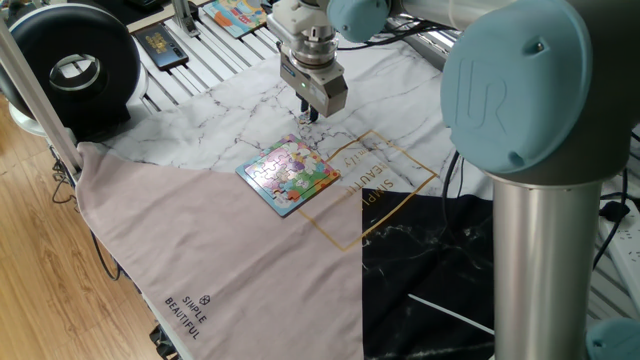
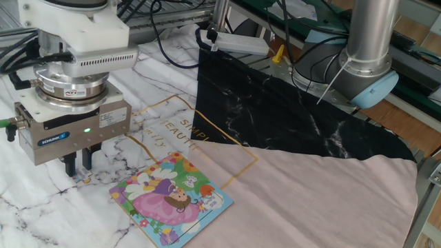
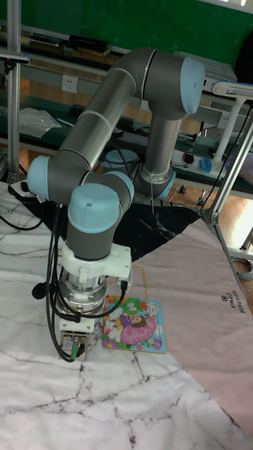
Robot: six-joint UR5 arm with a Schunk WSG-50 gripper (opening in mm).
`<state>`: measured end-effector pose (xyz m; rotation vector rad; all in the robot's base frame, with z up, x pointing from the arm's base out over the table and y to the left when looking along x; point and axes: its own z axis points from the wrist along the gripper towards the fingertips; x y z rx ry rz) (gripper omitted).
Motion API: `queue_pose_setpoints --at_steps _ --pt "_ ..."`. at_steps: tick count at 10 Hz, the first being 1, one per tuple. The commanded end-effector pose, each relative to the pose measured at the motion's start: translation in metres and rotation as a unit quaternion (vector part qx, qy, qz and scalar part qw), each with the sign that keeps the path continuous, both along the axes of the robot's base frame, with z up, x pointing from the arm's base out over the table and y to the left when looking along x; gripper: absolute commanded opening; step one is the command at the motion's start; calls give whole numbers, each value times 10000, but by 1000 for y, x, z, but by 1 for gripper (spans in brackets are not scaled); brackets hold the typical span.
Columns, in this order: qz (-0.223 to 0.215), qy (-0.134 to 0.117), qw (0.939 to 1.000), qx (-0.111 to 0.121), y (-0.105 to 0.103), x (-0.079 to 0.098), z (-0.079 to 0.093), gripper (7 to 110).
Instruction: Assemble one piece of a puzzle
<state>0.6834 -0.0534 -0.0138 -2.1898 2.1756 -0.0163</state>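
Picking up the loose puzzle piece
The gripper [image 2: 77, 164], fingers narrowly parted, straddles the piece [image 2: 84, 176] on the marble cloth [image 1: 240, 95] beside the puzzle [image 2: 171, 198]; next it must pinch, then lift.

The tabletop [image 1: 200, 55] is covered by a cloth [image 1: 230, 255] in white marble, dusty pink and black marble sections, with a gold printed square. The puzzle [image 1: 288, 174] lies flat on the cloth where white meets pink. Beyond the cloth, a dark card [image 1: 160, 44] and another picture board [image 1: 238, 14] lie on bare slats.
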Motion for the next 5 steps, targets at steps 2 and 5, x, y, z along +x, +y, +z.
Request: queue_pose_setpoints --at_steps 2,5 --pt "67 155 9997 176 6 -4 5 44" --pt "86 78 9999 98 3 2 7 44"
